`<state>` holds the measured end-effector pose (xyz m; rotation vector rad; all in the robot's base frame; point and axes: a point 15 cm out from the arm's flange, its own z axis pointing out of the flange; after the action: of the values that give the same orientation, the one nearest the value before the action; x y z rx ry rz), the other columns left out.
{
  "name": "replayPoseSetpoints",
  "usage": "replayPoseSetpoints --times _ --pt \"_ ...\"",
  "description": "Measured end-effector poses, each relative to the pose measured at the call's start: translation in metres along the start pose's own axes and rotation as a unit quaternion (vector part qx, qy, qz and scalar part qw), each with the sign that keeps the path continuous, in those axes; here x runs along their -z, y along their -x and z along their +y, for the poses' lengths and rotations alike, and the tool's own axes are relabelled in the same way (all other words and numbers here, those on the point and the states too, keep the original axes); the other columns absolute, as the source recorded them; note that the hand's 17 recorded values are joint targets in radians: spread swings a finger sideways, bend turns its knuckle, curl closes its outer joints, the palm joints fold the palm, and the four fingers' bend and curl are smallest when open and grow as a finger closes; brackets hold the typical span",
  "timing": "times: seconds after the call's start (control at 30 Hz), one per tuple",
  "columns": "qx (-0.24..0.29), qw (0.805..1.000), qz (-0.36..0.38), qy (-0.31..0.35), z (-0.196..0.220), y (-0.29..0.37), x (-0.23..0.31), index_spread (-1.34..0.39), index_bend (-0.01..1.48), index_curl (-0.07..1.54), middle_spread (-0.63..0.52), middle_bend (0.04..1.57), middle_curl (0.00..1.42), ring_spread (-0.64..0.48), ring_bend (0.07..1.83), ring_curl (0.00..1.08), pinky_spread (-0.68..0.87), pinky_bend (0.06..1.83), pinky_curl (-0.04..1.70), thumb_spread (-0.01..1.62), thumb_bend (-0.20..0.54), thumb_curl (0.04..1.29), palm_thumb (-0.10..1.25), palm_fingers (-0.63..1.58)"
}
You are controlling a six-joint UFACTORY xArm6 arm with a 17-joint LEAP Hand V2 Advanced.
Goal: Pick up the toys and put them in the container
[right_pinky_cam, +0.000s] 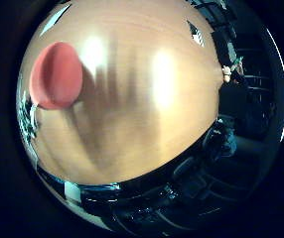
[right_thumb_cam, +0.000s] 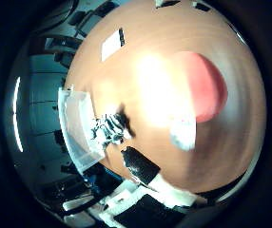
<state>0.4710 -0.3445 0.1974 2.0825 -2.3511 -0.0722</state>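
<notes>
A red rounded toy point(right_thumb_cam: 207, 85) lies on the wooden table point(right_thumb_cam: 145, 66). It also shows in the little finger side view point(right_pinky_cam: 55, 74), close to the table's edge. A clear plastic container point(right_thumb_cam: 77, 128) stands at the table's edge. A small black and white toy point(right_thumb_cam: 112, 128) lies right beside it. My hand point(right_thumb_cam: 141, 169) hovers above the table, close to the red toy. Its black and white parts reach in from the view's edge and its fingers look relaxed and open. Its shadow falls on the wood point(right_pinky_cam: 92, 129).
A small dark flat thing point(right_thumb_cam: 112, 43) lies on the table near its far edge. A small pale thing point(right_pinky_cam: 226, 71) sits at the table's rim. Dark room and furniture surround the table.
</notes>
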Motion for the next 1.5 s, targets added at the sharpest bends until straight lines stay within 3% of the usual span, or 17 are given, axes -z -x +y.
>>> replayPoseSetpoints --times 0.2,0.33,0.43,0.53,0.63,0.67,0.73,0.83,0.97,1.27,1.5 --pt "0.005 0.999 -0.016 0.031 -0.003 0.006 -0.047 -0.34 0.18 0.31 0.05 0.19 0.30 0.20 0.19 0.24 0.41 0.28 0.32 1.04 -0.024 0.28 0.45 0.12" --pt "0.003 0.999 -0.019 0.036 -0.003 0.007 -0.055 -0.34 0.16 0.29 0.02 0.22 0.32 0.19 0.27 0.26 0.42 0.27 0.31 1.03 -0.024 0.28 0.46 0.26" --pt "0.004 0.999 -0.020 0.040 -0.002 0.009 -0.056 -0.33 0.15 0.27 -0.06 0.26 0.34 0.08 0.39 0.28 0.41 0.32 0.31 1.03 -0.019 0.28 0.49 0.45" --pt "0.008 0.999 -0.017 0.043 -0.001 0.009 -0.056 -0.34 0.16 0.27 -0.16 0.38 0.38 -0.10 0.59 0.33 0.25 0.35 0.30 1.04 -0.011 0.29 0.55 0.76" --pt "0.020 0.998 -0.001 0.056 0.002 0.008 -0.053 -0.37 0.23 0.32 -0.25 0.56 0.48 -0.24 0.80 0.43 -0.15 0.62 0.38 1.03 -0.009 0.31 0.64 1.23" --pt "0.023 0.998 0.002 0.060 0.004 0.009 -0.050 -0.38 0.28 0.35 -0.26 0.62 0.51 -0.25 0.83 0.45 -0.20 0.68 0.40 1.03 -0.007 0.31 0.66 1.33" --pt "0.024 0.998 0.005 0.060 0.008 0.010 -0.034 -0.40 0.51 0.47 -0.27 0.81 0.60 -0.26 0.99 0.51 -0.29 0.88 0.49 1.03 -0.005 0.33 0.74 1.36" --pt "0.022 0.999 0.015 0.040 0.010 0.011 0.003 -0.38 0.81 0.64 -0.25 1.03 0.72 -0.26 1.19 0.61 -0.27 1.11 0.62 1.05 0.006 0.36 0.86 1.26" --pt "0.019 0.999 0.032 0.006 0.018 0.016 0.063 -0.31 1.04 0.76 -0.24 1.18 0.83 -0.25 1.32 0.69 -0.24 1.26 0.73 1.10 0.015 0.40 0.99 1.13" --pt "0.032 0.998 0.049 -0.021 0.078 0.072 0.194 -0.25 1.11 0.82 -0.20 1.24 0.91 -0.24 1.36 0.77 -0.21 1.30 0.85 1.17 -0.009 0.47 1.06 1.05" --pt "0.079 0.994 0.058 -0.049 0.115 0.168 0.266 -0.24 1.10 0.83 -0.20 1.23 0.94 -0.24 1.35 0.80 -0.21 1.26 0.91 1.18 -0.011 0.50 1.05 1.05"
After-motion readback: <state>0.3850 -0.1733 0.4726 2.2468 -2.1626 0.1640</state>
